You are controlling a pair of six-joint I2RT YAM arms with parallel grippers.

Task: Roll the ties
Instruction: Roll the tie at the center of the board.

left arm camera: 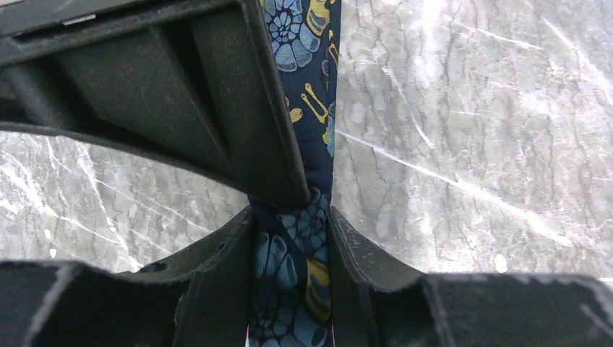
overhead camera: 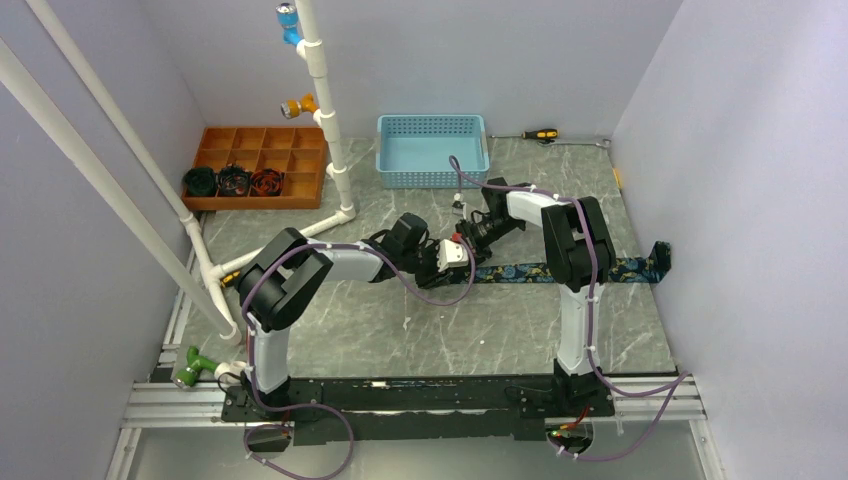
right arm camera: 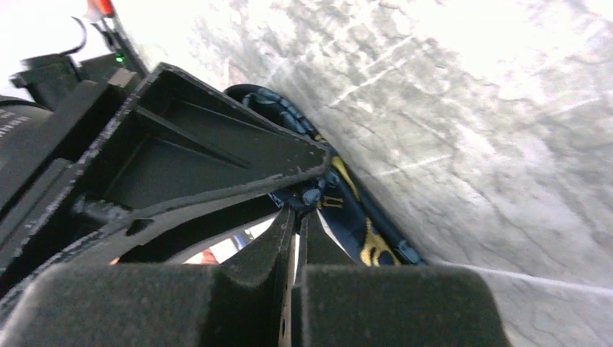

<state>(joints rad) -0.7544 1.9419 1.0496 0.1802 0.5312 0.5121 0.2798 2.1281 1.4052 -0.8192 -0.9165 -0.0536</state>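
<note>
- Left jaws, closest of all in the left wrist view, are partly open around the tie. The cloth lies loose between them and runs straight away over the tabletop.
- Right jaws, in their own wrist view, are shut almost to touching, with an edge of the tie nipped at their tips. The cloth curls off behind them.
- From above, both pairs of jaws meet at the left end of the tie, just beside each other. The left arm reaches in from the left, and the right arm bends back over the cloth.
- Its long axis runs left to right, flat on the tabletop, out to the right wall, where the far end turns up. All the loose length lies to the right of the jaws, so I judge that any rolling must travel that way.
- Grey, marbled and smooth, the tabletop probably lets the cloth slide, so a loose roll could slacken.
- Farther back stand a blue basket and a wooden tray with three dark rolls in its front compartments, well apart from the tie.
</note>
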